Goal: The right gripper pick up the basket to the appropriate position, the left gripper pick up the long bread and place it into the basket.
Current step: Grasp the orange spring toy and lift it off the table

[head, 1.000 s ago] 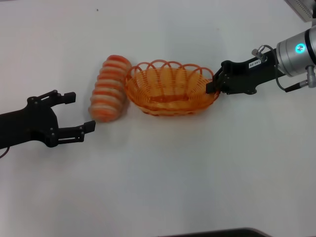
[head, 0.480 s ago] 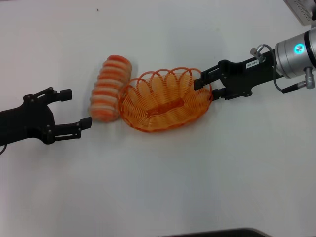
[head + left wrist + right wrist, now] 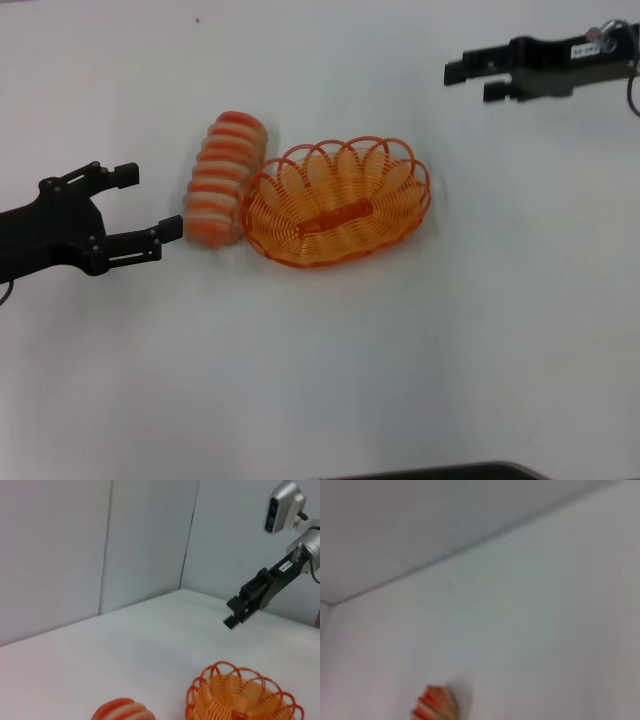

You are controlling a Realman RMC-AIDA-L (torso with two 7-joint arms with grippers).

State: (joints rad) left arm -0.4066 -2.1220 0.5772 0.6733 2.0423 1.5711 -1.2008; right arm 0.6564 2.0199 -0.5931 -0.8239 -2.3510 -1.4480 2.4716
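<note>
The orange wire basket [image 3: 338, 200] rests on the white table [image 3: 400, 350] at the middle, empty. The long bread [image 3: 223, 178], striped orange-red and cream, lies just left of it, touching its rim. My left gripper [image 3: 142, 206] is open and empty, a short way left of the bread. My right gripper [image 3: 474, 80] is open and empty, raised at the far right, well apart from the basket. The left wrist view shows the basket [image 3: 243, 695], the bread's end [image 3: 122, 712] and the right gripper [image 3: 236, 612] above them. The right wrist view shows only the bread's end [image 3: 435, 705].
Grey walls [image 3: 100, 545] stand behind the table in the left wrist view. My right arm reaches in from the far right corner. A dark edge [image 3: 430, 472] runs along the table's near side.
My right gripper let go of the basket's right rim, opened and drew back up and to the right. The basket settled flat, slightly turned. My left gripper shifted a little left.
</note>
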